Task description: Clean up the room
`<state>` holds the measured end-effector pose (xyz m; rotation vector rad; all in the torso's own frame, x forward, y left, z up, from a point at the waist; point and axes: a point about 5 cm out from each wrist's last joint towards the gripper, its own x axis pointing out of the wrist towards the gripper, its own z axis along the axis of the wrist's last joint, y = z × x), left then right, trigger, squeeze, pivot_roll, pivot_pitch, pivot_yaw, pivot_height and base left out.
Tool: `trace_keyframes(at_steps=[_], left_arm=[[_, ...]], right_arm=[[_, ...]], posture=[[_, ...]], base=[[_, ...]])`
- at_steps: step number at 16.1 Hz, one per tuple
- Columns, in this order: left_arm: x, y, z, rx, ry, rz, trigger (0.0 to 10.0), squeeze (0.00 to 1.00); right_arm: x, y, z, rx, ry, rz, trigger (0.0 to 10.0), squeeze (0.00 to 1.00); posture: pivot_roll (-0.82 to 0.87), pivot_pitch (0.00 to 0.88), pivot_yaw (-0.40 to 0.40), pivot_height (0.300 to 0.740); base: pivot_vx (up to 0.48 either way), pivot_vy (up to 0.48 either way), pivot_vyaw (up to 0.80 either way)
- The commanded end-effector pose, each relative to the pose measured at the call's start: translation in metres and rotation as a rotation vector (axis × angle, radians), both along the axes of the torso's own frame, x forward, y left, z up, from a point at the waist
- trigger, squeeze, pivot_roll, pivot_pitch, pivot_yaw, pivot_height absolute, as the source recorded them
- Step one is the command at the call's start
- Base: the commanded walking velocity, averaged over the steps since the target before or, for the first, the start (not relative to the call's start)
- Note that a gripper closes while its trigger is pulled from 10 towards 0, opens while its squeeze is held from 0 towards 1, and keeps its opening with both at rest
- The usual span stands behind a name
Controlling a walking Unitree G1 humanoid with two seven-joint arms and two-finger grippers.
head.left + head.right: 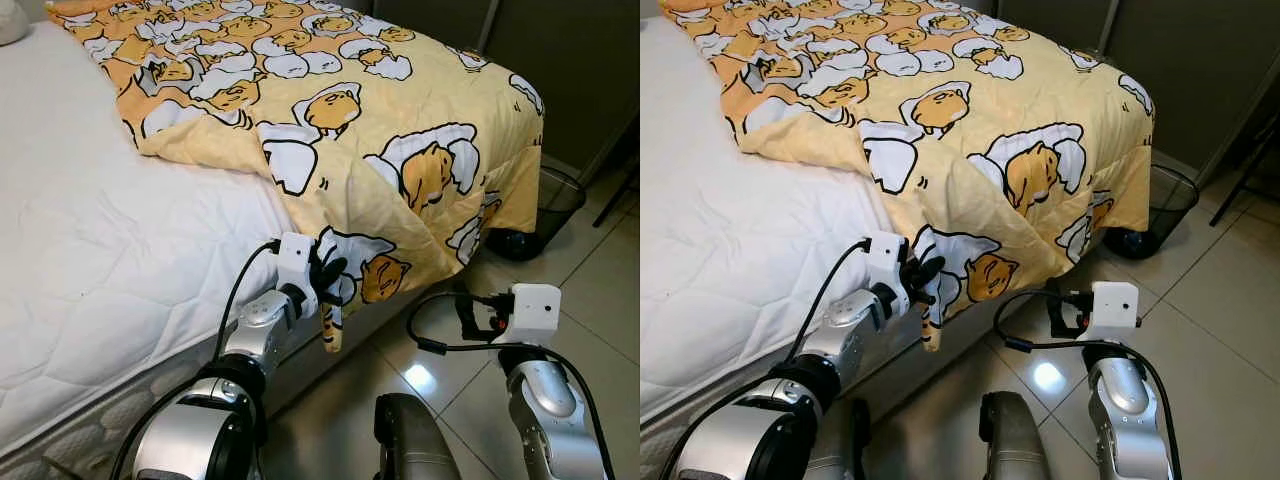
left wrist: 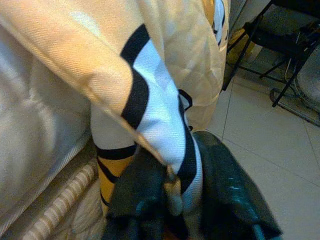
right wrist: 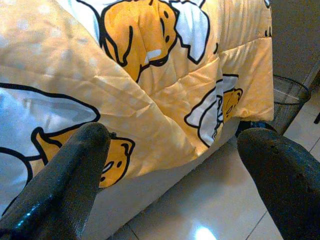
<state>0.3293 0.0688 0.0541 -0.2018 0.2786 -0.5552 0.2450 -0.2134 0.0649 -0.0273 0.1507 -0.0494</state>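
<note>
The quilt [image 1: 330, 120] lies crooked across the bed [image 1: 110, 250], bunched toward the foot, with one corner drooping over the side toward the floor [image 1: 600, 290] and much of the white mattress bare. The left hand [image 1: 327, 285] has its fingers closed on that hanging corner, the cloth pinched between them in the left wrist view. The right hand [image 3: 172, 150] hangs low beside the bed, fingers spread wide and holding nothing, aimed at the quilt's draped edge. A mesh bin [image 1: 550, 205] stands on the floor by the foot of the bed. The step in hand looks like making the bed: the next move probably calls for the right hand to take the edge nearby, then both to lift and draw the quilt up over the bare mattress.
</note>
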Motion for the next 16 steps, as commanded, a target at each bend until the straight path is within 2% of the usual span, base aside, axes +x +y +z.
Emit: trace_keyframes(at_steps=[1, 4, 7, 9, 11, 16], left_arm=[[-0.003, 0.004, -0.004, 0.012, -0.005, 0.004, 0.0, 0.0], [-0.004, 0.009, -0.005, 0.038, -0.023, -0.004, 0.0, 0.0], [-0.004, 0.013, -0.002, 0.061, -0.062, -0.037, 0.0, 0.0], [-0.004, 0.018, -0.003, 0.07, -0.065, -0.036, 0.0, 0.0], [-0.004, 0.017, -0.002, 0.08, -0.074, -0.043, 0.0, 0.0], [-0.005, 0.014, -0.001, 0.088, -0.098, -0.088, 0.0, 0.0]], right_arm=[[0.002, 0.001, -0.001, -0.001, 0.01, 0.002, 10.0, 0.0], [0.002, 0.001, -0.001, 0.002, 0.007, -0.002, 10.0, 0.0], [0.001, 0.013, 0.0, 0.046, 0.001, 0.117, 10.0, 0.0], [-0.003, 0.028, 0.0, 0.08, 0.037, 0.29, 10.0, 0.0], [-0.006, 0.033, 0.0, 0.08, 0.06, 0.387, 10.0, 0.0], [-0.009, 0.034, -0.001, 0.067, 0.11, 0.454, 10.0, 0.0]], posture=[[-0.17, 0.0, 0.024, 0.587], [-0.17, 0.0, 0.027, 0.587], [-0.16, 0.0, 0.029, 0.587], [-0.16, 0.0, 0.031, 0.587], [-0.16, 0.0, 0.03, 0.587], [-0.16, 0.0, 0.032, 0.587]], base=[[0.0, 0.0, 0.0], [0.0, 0.0, 0.0], [0.0, 0.0, 0.0], [0.0, 0.0, 0.0], [0.0, 0.0, 0.0], [0.0, 0.0, 0.0]])
